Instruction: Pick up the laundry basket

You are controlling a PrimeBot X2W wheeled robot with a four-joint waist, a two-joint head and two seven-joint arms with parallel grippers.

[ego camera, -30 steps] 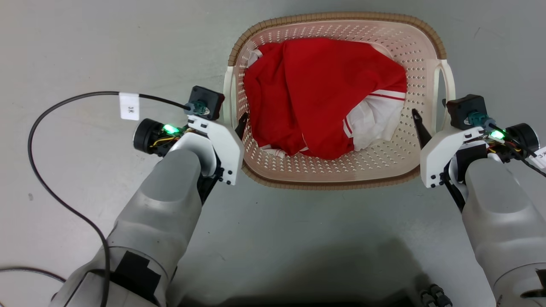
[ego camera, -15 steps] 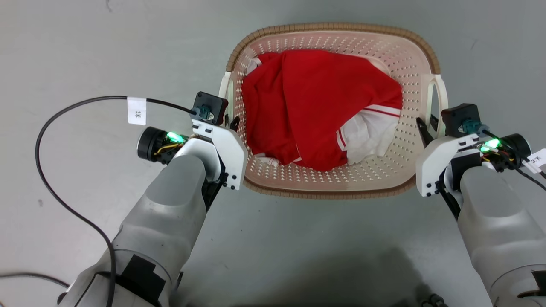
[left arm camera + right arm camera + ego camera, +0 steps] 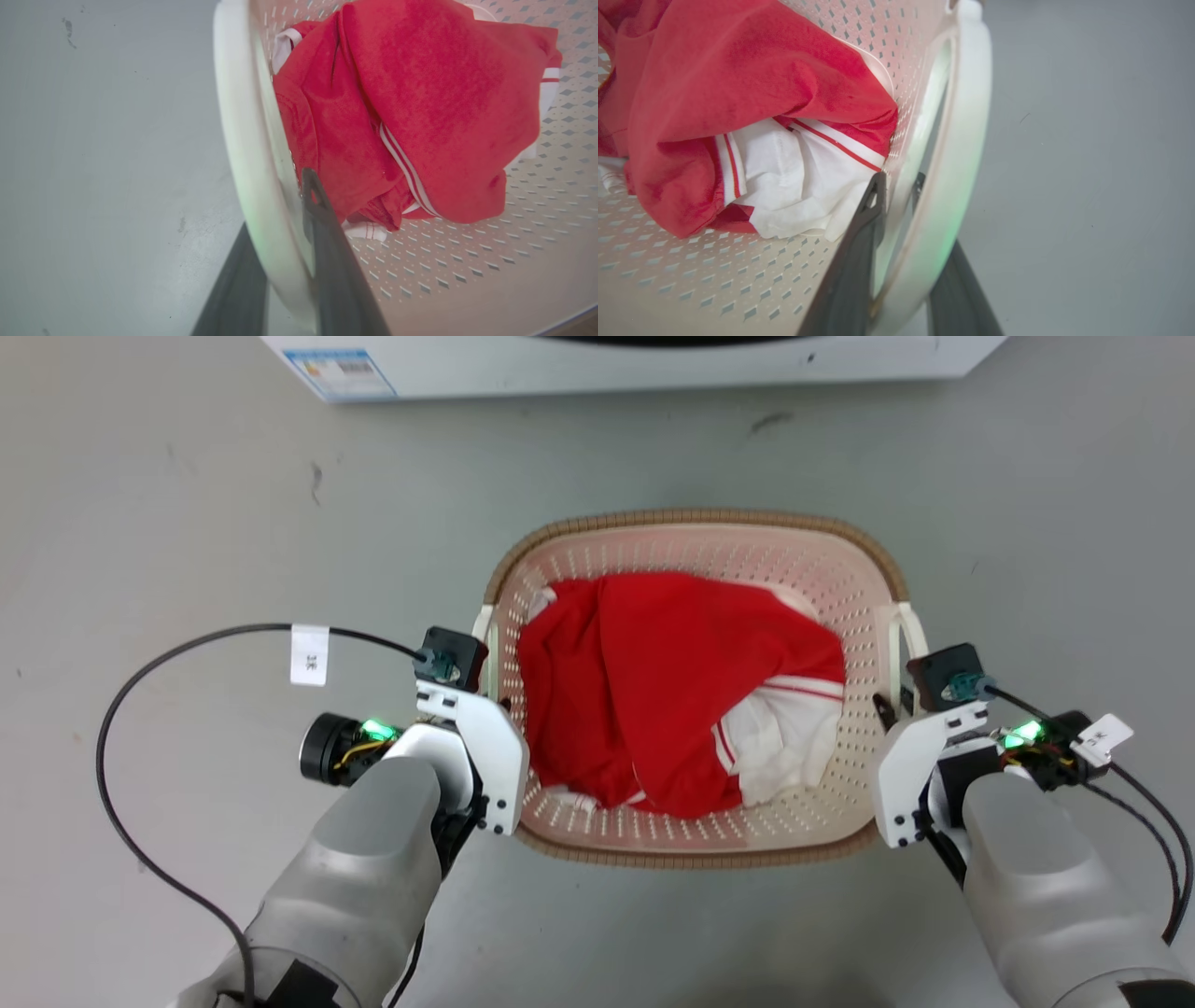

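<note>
- The laundry basket (image 3: 691,515) sits in front of the robot between its two arms, over grey floor (image 3: 187,523); I cannot tell whether its base is clear of the ground
- The left gripper (image 3: 275,219) is narrowed on the white left handle (image 3: 243,140), with one finger inside the basket wall and one outside
- The right gripper (image 3: 899,186) pinches the right handle (image 3: 966,140) the same way, and the loop looks seated between its fingers
- To lift well, raise both arms at the same rate so the rim stays level, without pulling the handles apart, since thin plastic loops probably flex
- A red garment (image 3: 653,691) and white cloth (image 3: 784,747) lie loose inside, near the inner fingers, and a tilt could slide them
- A washer (image 3: 653,359) stands well beyond the far rim, so lifting straight up looks safer than going forward
- The left arm's cable (image 3: 140,691) loops over the floor, apart from the basket
</note>
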